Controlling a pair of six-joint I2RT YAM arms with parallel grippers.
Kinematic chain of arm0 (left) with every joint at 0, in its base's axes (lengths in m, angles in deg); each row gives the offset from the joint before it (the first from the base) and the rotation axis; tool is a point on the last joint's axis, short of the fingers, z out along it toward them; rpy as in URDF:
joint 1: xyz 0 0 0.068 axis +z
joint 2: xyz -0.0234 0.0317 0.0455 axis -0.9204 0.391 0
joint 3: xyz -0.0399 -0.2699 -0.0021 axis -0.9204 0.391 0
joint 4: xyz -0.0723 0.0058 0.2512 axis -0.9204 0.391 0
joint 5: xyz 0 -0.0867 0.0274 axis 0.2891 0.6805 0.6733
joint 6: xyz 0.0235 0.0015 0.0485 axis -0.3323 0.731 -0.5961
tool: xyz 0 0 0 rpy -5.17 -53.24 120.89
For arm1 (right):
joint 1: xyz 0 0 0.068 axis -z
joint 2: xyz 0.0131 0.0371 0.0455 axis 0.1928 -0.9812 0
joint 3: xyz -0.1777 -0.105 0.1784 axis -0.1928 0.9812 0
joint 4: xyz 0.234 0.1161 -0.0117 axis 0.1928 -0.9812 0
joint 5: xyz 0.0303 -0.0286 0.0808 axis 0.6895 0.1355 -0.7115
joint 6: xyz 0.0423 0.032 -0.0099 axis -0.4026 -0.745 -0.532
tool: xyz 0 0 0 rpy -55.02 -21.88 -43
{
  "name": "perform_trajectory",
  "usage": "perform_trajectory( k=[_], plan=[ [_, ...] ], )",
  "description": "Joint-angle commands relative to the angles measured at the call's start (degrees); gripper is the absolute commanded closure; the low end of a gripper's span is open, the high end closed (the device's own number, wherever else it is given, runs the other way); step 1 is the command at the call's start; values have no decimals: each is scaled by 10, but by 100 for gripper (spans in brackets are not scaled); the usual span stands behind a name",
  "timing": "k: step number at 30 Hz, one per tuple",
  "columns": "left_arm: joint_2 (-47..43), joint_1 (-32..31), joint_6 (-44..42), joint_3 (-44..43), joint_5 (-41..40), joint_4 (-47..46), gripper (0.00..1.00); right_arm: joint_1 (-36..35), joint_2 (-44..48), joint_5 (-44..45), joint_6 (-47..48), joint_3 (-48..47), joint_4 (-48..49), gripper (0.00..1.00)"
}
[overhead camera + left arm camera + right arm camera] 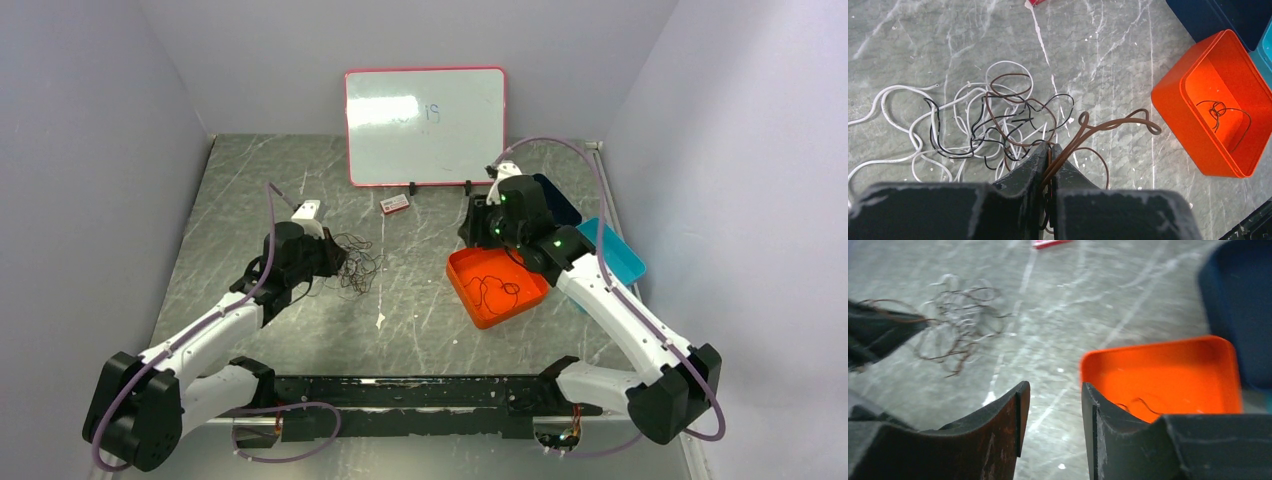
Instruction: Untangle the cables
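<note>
A tangle of thin black, white and brown cables [993,120] lies on the grey table, left of centre [355,265]. My left gripper [1049,147] is shut on a brown cable [1108,125], whose loops stick out to the right above the table. In the top view the left gripper [338,262] sits at the tangle's left edge. One dark cable [1220,112] lies coiled in the orange tray [1173,115]. My right gripper [1053,385] stands open and empty above the table, just left of the orange tray [1168,365]. The tangle [958,325] shows blurred far to its left.
A whiteboard [425,125] leans against the back wall, with a small red card [394,204] in front of it. A dark blue bin [560,200] and a teal bin [615,250] stand behind and to the right of the orange tray [455,270].
</note>
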Motion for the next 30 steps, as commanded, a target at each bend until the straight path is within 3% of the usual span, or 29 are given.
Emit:
perform_trajectory(
  k=[1, 6, 11, 20, 26, 30],
  plan=[
    [-12, -3, -3, -7, 17, -4, 88, 0, -13, -178, -13, 34, 150, 53],
    [-13, -3, -2, -2, 23, -2, 87, -56, -41, -238, 43, 80, 309, 49],
    [-2, -3, -13, -9, 43, 0, 89, -138, -86, -208, 127, 83, 429, 47],
    [4, -3, -29, -12, 57, 8, 89, -170, -180, -272, 247, 95, 619, 47],
    [9, -3, -31, -12, 61, 4, 90, -174, -233, -322, 285, 56, 599, 47],
    [13, -2, -30, -13, 71, -5, 89, -178, -258, -296, 307, 46, 579, 47]
  ],
)
